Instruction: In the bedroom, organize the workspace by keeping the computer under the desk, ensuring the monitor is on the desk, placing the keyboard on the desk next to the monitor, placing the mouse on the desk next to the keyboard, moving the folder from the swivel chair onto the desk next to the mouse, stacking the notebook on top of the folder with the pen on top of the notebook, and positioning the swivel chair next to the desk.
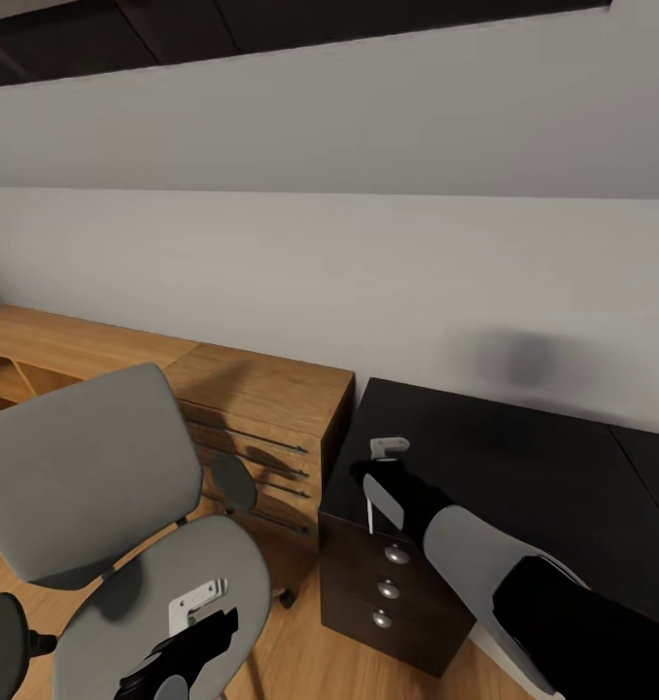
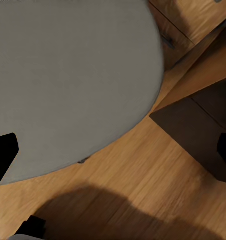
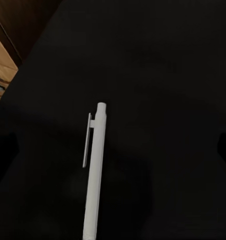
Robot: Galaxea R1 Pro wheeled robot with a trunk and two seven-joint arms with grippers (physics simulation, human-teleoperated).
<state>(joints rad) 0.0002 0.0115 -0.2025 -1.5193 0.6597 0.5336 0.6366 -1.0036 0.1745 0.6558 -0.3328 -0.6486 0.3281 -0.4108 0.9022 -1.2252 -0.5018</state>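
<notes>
The right hand (image 1: 376, 465) hovers over the near left corner of the black desk (image 1: 524, 467), just above the drawer unit (image 1: 388, 593) with its round silver knobs. A white pen (image 3: 95, 170) stands out against the dark desktop in the right wrist view, its lower end cut off by the frame. In the head view it is a thin pale sliver hanging under that hand, and the hand is open, not clamped on it, though the fingers themselves are dark and hard to make out. The left hand (image 1: 195, 622) hangs over the swivel chair (image 1: 106, 486) seat, fingers spread apart with nothing between them. The chair stands on the wood floor (image 2: 143, 190) beside a low wooden shelf unit (image 1: 261, 399), its base hidden.
</notes>
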